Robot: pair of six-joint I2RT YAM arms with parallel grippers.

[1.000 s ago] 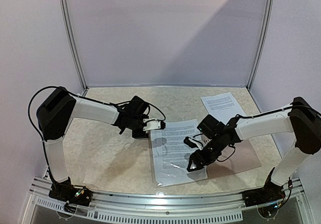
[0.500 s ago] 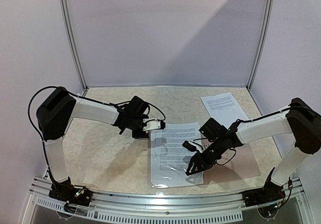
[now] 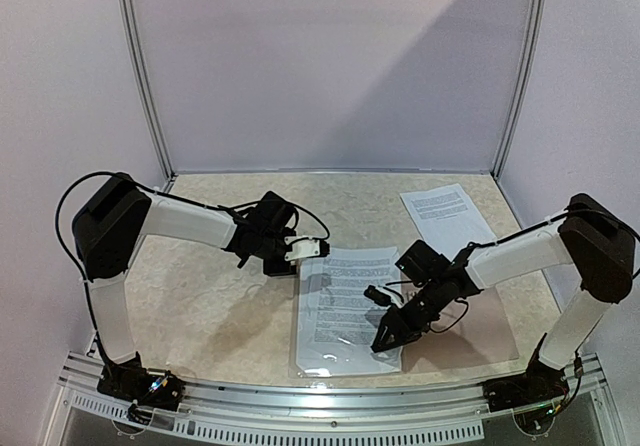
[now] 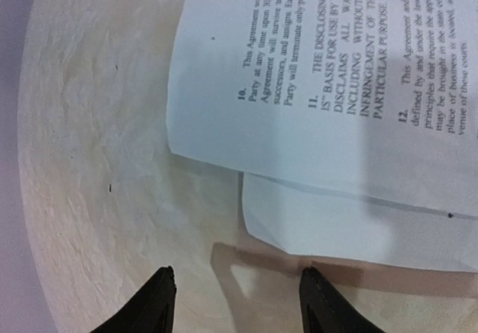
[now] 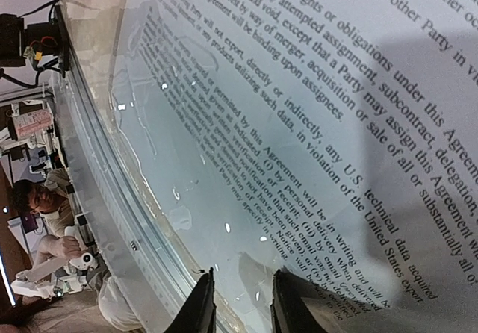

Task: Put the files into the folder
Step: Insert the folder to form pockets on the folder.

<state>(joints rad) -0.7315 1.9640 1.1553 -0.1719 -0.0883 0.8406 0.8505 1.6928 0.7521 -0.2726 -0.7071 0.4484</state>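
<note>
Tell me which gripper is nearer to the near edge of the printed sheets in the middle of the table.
Right. The right gripper is low over the printed sheets, close to their near edge. The left gripper hangs beside their far left corner, off the paper.

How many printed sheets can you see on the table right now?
3: a lone sheet at the far right; at centre a top sheet and a lower sheet peeking out under it. More may be hidden beneath.

The right gripper (image 3: 384,340) hangs over the files (image 3: 335,306), the folder (image 3: 490,321) just right of it. A loose sheet (image 3: 440,209) lies beyond its arm
</note>
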